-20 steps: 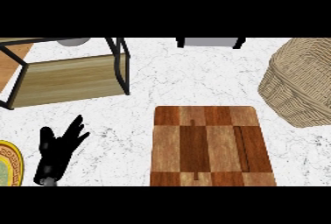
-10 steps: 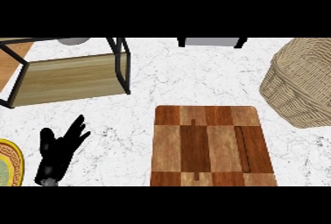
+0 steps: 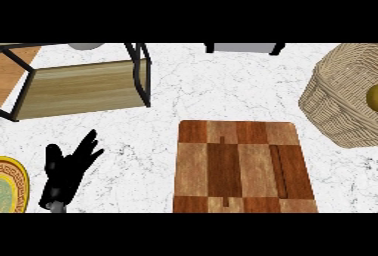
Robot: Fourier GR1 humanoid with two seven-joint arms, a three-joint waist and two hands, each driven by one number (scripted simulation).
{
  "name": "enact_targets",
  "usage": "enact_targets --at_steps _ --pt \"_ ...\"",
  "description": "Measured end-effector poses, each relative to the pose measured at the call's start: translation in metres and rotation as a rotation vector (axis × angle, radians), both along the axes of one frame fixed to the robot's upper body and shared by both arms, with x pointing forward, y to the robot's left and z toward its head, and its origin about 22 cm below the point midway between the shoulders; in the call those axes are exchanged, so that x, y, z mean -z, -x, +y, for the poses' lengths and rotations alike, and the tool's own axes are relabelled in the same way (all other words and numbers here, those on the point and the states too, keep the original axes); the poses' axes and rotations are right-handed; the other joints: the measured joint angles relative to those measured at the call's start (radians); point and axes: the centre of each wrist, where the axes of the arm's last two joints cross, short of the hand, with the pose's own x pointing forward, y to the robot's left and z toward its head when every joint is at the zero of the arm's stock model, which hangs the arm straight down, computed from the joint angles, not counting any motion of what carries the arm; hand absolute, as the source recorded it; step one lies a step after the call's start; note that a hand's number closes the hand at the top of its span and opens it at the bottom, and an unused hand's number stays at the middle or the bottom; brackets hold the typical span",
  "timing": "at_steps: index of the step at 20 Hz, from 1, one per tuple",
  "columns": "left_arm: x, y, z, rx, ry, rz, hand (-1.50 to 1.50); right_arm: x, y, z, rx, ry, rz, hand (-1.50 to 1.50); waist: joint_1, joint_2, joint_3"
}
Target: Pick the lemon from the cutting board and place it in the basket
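- Left hand (image 3: 68, 170): at the lower left of the head view, above the white marbled counter (image 3: 214, 90). Fingers spread and straight, pointing up and to the right. It holds nothing.
- Right hand: not seen in the view.
- Cutting board (image 3: 240, 167): wooden, in light and dark blocks, lying flat at lower centre. Its top carries nothing.
- Basket (image 3: 336, 100): woven wicker, at the right edge, up and to the right of the board and apart from it.
- Lemon (image 3: 373, 96): a small yellow-green rounded patch shows at the far right edge, within the basket's outline. Only a sliver is visible, cut off by the frame; how it rests inside cannot be told.
- Shelf unit (image 3: 81, 82): black metal frame with a light wooden panel, at upper left, well apart from the board.
- Plate (image 3: 11, 185): yellow patterned rim at the left edge, just beside the left hand, mostly out of frame.
- Grey object (image 3: 244, 47): on dark legs at the top edge, partly cut off; its kind cannot be told.
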Motion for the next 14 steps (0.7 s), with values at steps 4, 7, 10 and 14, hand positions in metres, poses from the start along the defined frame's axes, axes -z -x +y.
enact_targets --at_steps 4,7,10,14 --pt "0.003 0.000 -0.002 0.001 -0.006 -0.004 0.00 -0.002 0.002 -0.008 0.009 -0.051 -0.031 -1.50 0.000 0.000 0.002" --pt "0.000 0.001 0.000 0.007 -0.001 -0.012 0.00 -0.009 0.008 -0.019 0.042 -0.113 -0.040 -1.50 0.002 0.001 0.000" --pt "0.001 0.002 -0.003 0.012 0.001 -0.012 0.00 -0.019 0.018 -0.032 0.084 -0.171 -0.040 -1.50 0.004 0.003 0.000" --pt "-0.001 0.000 -0.001 0.019 0.003 -0.013 0.00 -0.031 0.038 -0.052 0.154 -0.208 -0.044 -1.50 0.008 0.009 0.001"
